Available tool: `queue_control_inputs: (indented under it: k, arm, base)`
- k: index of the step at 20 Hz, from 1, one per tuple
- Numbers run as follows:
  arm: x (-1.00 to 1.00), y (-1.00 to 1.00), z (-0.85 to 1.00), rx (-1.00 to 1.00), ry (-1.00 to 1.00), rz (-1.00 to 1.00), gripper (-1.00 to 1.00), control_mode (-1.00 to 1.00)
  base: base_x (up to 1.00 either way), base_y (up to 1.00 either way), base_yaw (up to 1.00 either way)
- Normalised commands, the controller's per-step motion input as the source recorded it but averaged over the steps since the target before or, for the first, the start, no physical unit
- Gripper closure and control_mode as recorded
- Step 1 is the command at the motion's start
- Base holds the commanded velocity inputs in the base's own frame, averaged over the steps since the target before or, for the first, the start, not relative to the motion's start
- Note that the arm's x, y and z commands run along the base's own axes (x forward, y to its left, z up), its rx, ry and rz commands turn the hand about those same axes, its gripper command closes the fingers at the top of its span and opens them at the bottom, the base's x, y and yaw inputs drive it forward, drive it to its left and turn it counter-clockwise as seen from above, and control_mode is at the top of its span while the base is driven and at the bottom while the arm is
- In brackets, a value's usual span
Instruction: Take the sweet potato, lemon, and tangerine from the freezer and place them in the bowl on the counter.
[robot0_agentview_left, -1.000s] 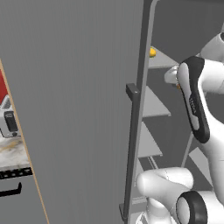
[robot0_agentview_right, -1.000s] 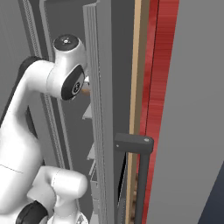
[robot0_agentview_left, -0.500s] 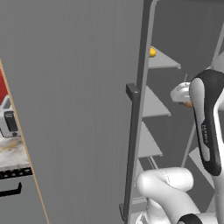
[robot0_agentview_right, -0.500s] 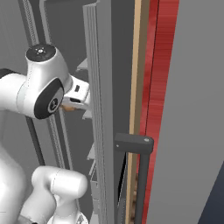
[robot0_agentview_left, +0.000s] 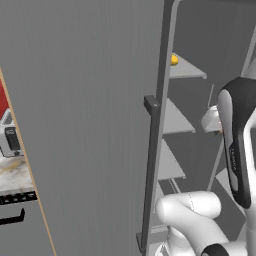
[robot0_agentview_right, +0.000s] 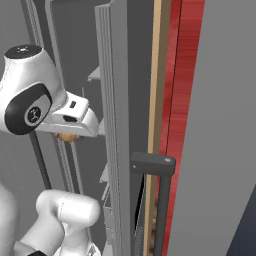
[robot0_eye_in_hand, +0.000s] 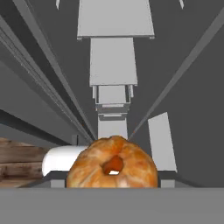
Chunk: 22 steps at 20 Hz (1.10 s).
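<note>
While gripper (robot0_eye_in_hand: 113, 181) clamps tangerine (robot0_eye_in_hand: 112, 168) | freezer (robot0_agentview_left: 100, 100) shelves well apart

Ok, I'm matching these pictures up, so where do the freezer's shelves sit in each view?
Left base view: the freezer shelves step down the right half, just past the closed door's edge.
Right base view: shelves edge-on, left of centre, behind the robot's hand.
Hand view: shelves run up the middle, above the tangerine in the jaws.
Shared landmark: the robot's arm, in both base views.
</note>
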Motion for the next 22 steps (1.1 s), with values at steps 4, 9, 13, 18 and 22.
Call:
queue_control_inputs:
  k: [4, 9, 13, 18, 22]
  arm:
    - [-0.33, 0.20, 0.00, -0.10, 0.16, 0.00, 1.00, -1.00]
    - [-0.24, 0.09, -0.02, -0.06, 0.07, 0.00, 1.00, -1.00]
    - [-0.26, 0.00, -0.17, -0.01, 0.05, 0.00, 1.00, -1.00]
    - [-0.06, 0.07, -0.41, 0.00, 0.02, 0.00, 1.00, -1.00]
    - [0.00, 0.12, -0.32, 0.00, 0.00, 0.01, 1.00, -1.00]
  base:
    - [0.00, 0.00, 0.00]
    - [0.00, 0.00, 0.00]
    - [0.00, 0.00, 0.00]
    - [0.00, 0.00, 0.00]
    - [0.00, 0.00, 0.00]
